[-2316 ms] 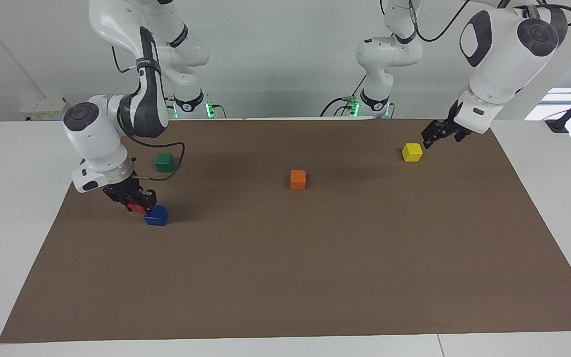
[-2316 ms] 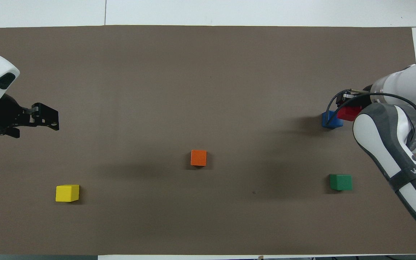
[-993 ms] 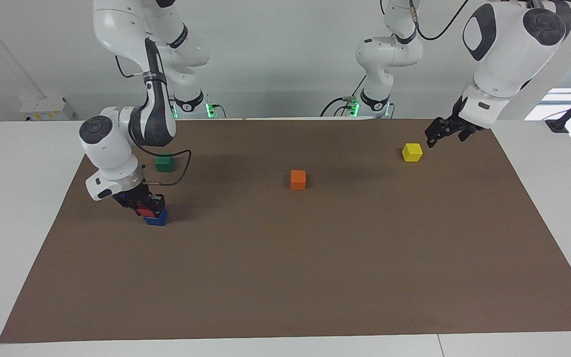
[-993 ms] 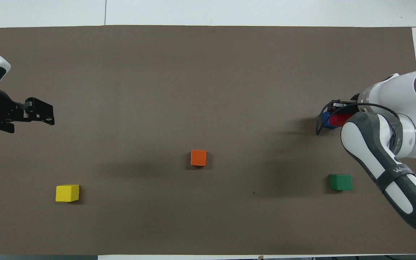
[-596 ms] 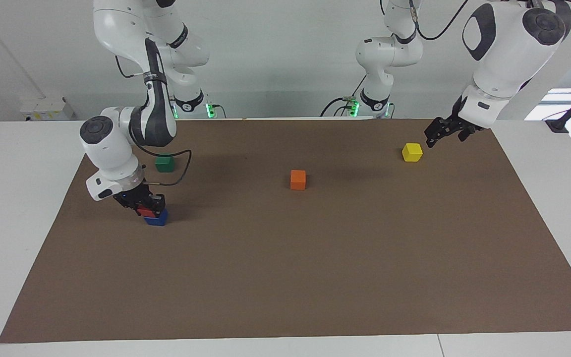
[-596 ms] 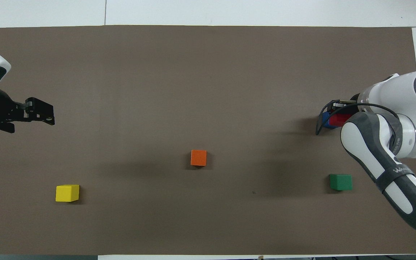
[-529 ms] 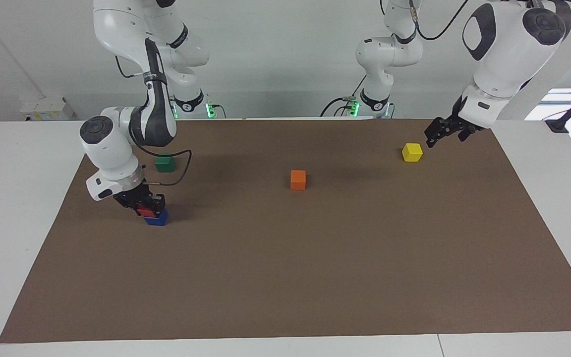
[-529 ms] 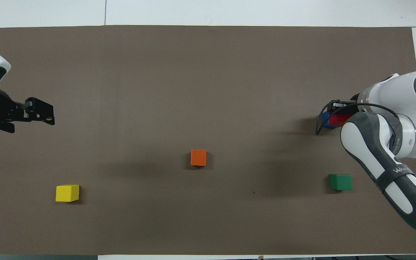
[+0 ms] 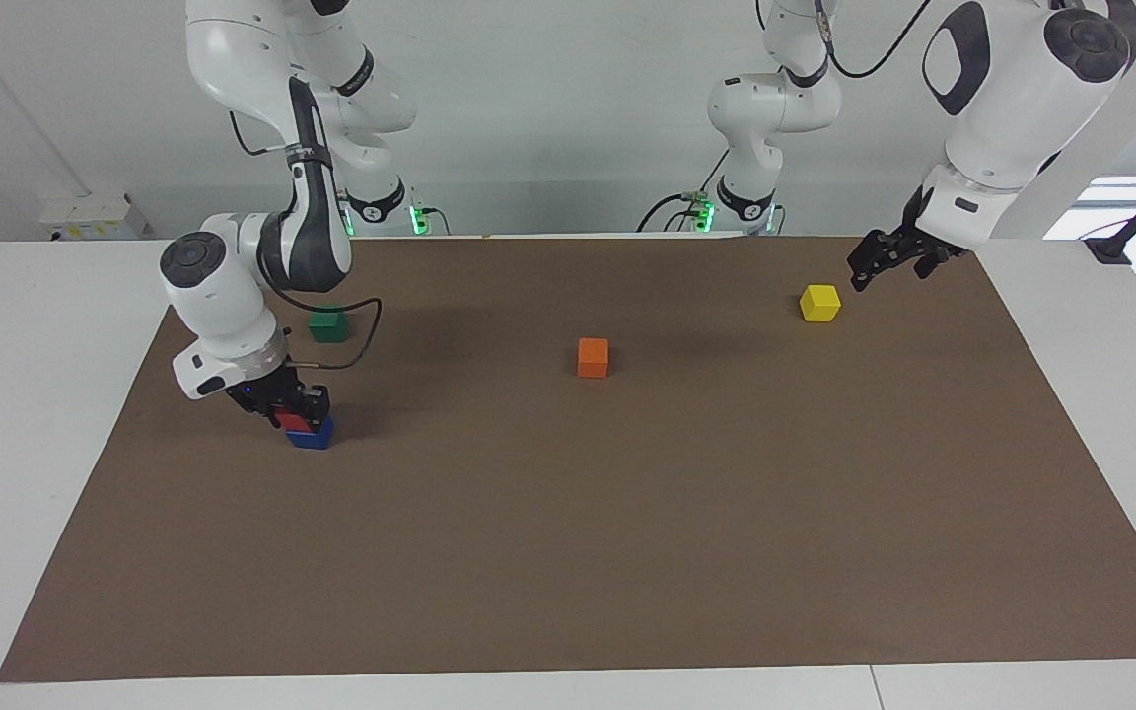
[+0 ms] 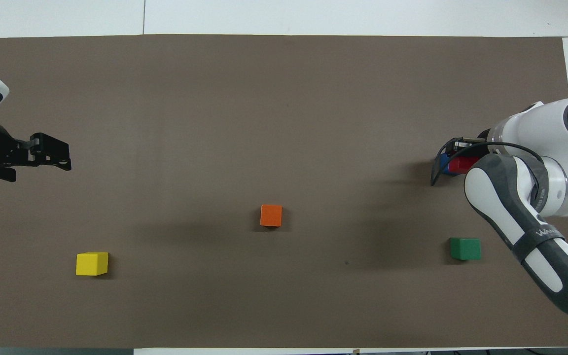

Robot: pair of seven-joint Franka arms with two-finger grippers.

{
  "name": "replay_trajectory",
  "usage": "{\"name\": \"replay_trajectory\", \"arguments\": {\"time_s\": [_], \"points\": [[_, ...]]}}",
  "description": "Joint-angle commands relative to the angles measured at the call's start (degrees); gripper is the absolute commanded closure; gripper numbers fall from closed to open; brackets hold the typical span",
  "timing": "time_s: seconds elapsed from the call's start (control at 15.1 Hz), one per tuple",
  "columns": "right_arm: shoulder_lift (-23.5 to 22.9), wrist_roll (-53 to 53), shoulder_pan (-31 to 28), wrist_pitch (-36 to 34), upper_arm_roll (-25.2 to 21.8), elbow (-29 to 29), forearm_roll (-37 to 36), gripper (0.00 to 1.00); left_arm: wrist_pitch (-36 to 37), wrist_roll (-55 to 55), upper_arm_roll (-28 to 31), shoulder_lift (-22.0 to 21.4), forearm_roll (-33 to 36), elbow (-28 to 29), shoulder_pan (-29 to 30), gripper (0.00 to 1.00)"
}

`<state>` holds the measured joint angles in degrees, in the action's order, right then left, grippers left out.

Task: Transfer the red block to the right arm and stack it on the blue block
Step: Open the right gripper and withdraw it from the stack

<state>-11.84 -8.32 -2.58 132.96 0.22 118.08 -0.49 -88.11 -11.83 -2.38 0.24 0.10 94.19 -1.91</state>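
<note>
Facing, right claw [image 9: 294, 408] opens around the red block [image 9: 299, 424], which sits on the blue block [image 9: 312, 436]; left claw [image 9: 869, 268] hangs above the mat, open. Overhead, red block [image 10: 461, 165] tops blue block [image 10: 443, 161], farther from the robots than the green cube [image 10: 465, 248].

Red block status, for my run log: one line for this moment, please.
right gripper: opening around red block | red block: on blue block | left gripper: waits over mat

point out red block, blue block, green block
red block [image 9: 296, 421], facing view, its visible side face under the right gripper
blue block [image 9: 312, 437], facing view, its front face
green block [image 10: 465, 248], overhead view, its top face
</note>
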Motion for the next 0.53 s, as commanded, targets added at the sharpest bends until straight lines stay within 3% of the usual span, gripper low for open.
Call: {"name": "replay_trajectory", "arguments": {"time_s": [0.0,0.33,0.46], "points": [[0.42,0.41,-0.4,1.16,0.48,1.01,-1.53,0.0,0.05,0.06,0.19,-0.94,0.16,0.56,0.24,0.0],[0.59,0.5,-0.4,-1.2,0.48,-1.53,-1.35,0.0,0.05,0.06,0.19,-0.94,0.16,0.56,0.24,0.0],[0.77,0.94,-0.4,-6.36,0.66,-5.21,-1.09,0.0,0.05,0.06,0.19,-0.94,0.16,0.56,0.24,0.0]]}}
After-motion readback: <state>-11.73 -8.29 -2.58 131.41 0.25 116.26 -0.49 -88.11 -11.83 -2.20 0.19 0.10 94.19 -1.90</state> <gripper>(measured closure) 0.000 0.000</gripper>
